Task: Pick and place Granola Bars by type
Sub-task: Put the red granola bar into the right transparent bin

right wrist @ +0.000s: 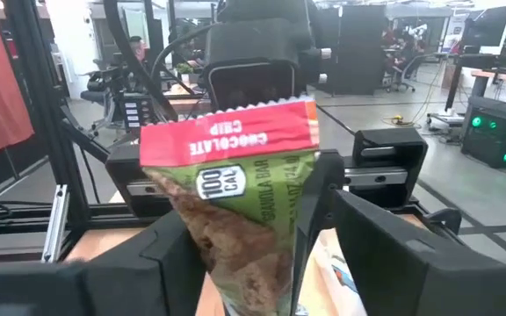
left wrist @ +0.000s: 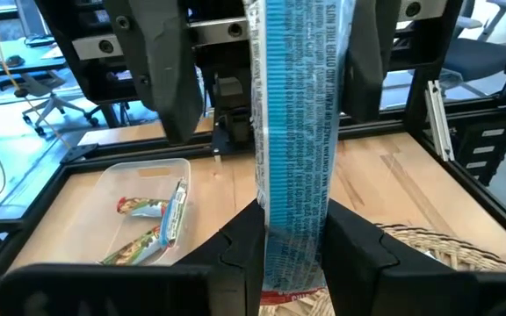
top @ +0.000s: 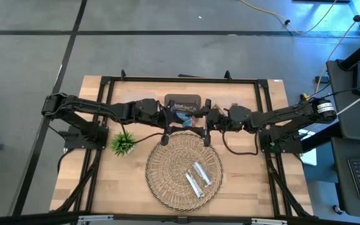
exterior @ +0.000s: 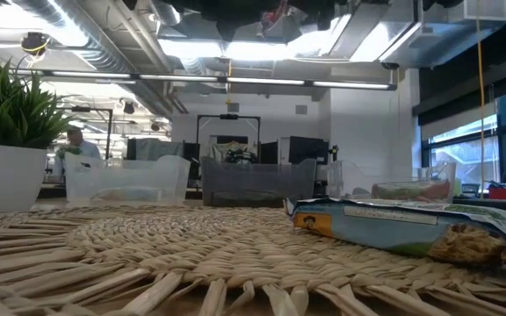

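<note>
One granola bar (top: 190, 121) hangs high over the table's middle, between my two grippers. The right wrist view shows its green face with a red end (right wrist: 235, 167); the left wrist view shows its blue-printed silvery back (left wrist: 292, 132). My left gripper (top: 175, 119) (left wrist: 292, 241) is shut on it. My right gripper (top: 204, 119) (right wrist: 253, 237) faces it, open, one finger (left wrist: 161, 70) on either side of the bar's other end. Whether they touch it I cannot tell. My left gripper pinches the bar's near end (left wrist: 292, 263) between its two fingers, one on each long edge. The fingers come about level from the table's left and lie along the bar. The bar sticks out past them toward my right gripper, clear of everything below.
The round wicker tray (top: 161, 181) lies below at the near middle with two silvery bars (top: 199, 178) on it; the low view shows one bar close up (exterior: 393, 228). A clear bin (left wrist: 86, 189) holds green-red bars (left wrist: 152, 224). A small plant (top: 124, 144) stands left of the tray.
</note>
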You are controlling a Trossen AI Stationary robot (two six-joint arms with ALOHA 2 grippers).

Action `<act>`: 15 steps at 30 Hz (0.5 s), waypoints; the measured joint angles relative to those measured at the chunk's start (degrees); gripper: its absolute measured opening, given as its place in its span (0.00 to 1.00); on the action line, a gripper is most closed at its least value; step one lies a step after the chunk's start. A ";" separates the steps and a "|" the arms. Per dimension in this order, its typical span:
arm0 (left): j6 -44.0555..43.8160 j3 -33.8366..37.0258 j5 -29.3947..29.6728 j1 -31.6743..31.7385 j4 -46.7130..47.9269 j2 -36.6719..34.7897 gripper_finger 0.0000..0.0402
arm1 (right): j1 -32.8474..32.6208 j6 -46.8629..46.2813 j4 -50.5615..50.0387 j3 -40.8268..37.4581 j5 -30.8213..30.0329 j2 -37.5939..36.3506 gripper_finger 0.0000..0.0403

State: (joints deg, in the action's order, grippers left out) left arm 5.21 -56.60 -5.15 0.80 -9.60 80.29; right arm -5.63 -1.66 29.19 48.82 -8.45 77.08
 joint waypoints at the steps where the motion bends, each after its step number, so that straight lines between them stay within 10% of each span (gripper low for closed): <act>1: 0.00 0.00 0.02 0.00 0.00 0.00 0.22 | 0.00 -0.30 -0.02 0.00 0.00 0.00 0.55; 15: 1.29 0.00 -0.33 1.60 5.43 -1.03 0.35 | 0.04 -1.01 -1.07 0.00 -0.07 0.00 0.24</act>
State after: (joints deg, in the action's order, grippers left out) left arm 6.50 -56.60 -5.48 2.40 -4.17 79.26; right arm -5.58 -2.67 28.12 48.82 -8.51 77.08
